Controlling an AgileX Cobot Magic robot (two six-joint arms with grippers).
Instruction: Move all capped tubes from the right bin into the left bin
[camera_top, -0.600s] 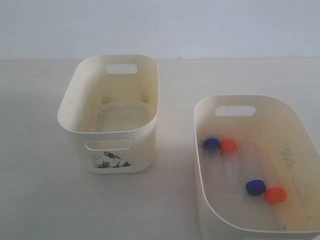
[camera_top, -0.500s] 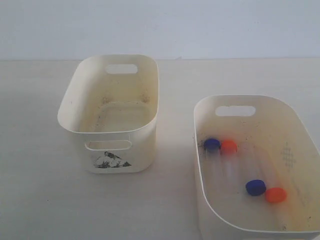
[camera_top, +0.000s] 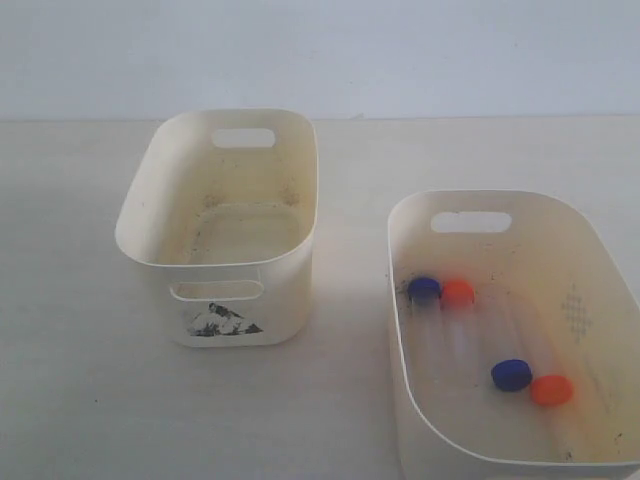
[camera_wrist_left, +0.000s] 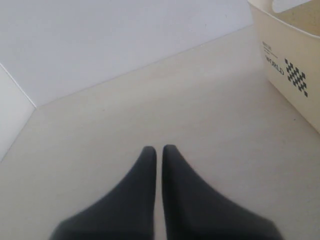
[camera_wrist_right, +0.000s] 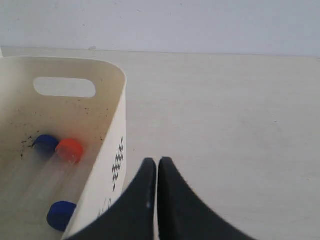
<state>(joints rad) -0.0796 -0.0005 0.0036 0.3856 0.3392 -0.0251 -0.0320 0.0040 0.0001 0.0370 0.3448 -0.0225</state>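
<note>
Evidently sits at the very first step, with all four capped tubes (camera_top: 511, 374) lying in the right bin (camera_top: 560, 203) and none in the left bin (camera_top: 290, 295). Shows the left pincer (camera_wrist_left: 159, 148) and the right pincer (camera_wrist_right: 157, 161) both pressed together and empty above the bench (camera_top: 80, 380), the right one just outside the right bin's wall. Calls next for spreading the right pincer, reaching over the rim and pinching one tube.

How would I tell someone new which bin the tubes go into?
On the table stand two cream bins. The left bin is the one farther from the camera. Unlike the nearer right bin holding the capped tubes, it carries a dark smudged sticker under its front handle slot.
</note>
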